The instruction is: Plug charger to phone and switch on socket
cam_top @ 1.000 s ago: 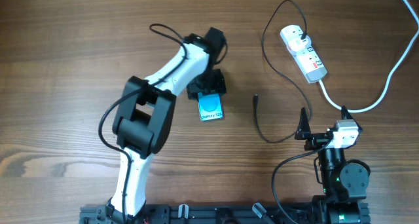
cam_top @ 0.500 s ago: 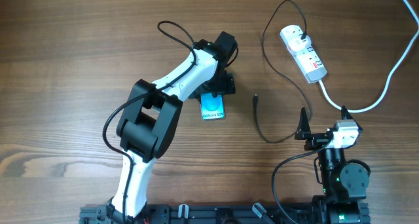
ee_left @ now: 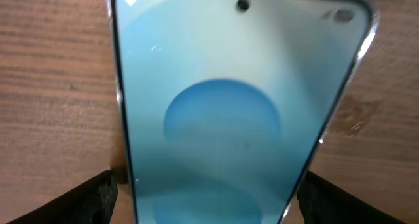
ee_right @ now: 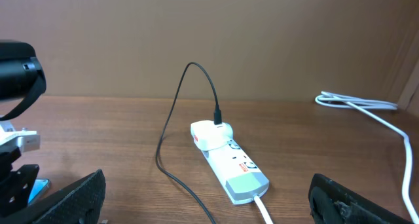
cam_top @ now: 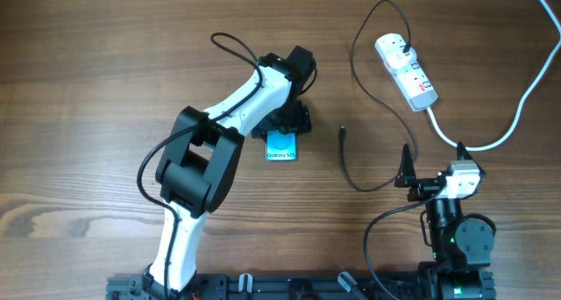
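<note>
The phone (cam_top: 280, 147) lies flat on the table, cyan screen up, and fills the left wrist view (ee_left: 222, 112). My left gripper (cam_top: 283, 127) stands over its far end, open, with one finger on each long side (ee_left: 98, 194) and a thin gap on the left. The charger's black cable (cam_top: 355, 63) runs from its white plug head (cam_top: 392, 47) in the socket (cam_top: 409, 75) down to the dark connector tip (cam_top: 343, 133), loose on the table right of the phone. My right gripper (cam_top: 407, 167) is open and empty, facing the socket (ee_right: 234, 169).
The socket's thick white cord (cam_top: 517, 98) curves off toward the back right edge (ee_right: 366, 109). The black cable loops across the table between the phone and my right arm's base (cam_top: 456, 234).
My left arm shifted a little to the right, and the phone turned from slightly tilted to square between the fingers. The right arm has not moved.
</note>
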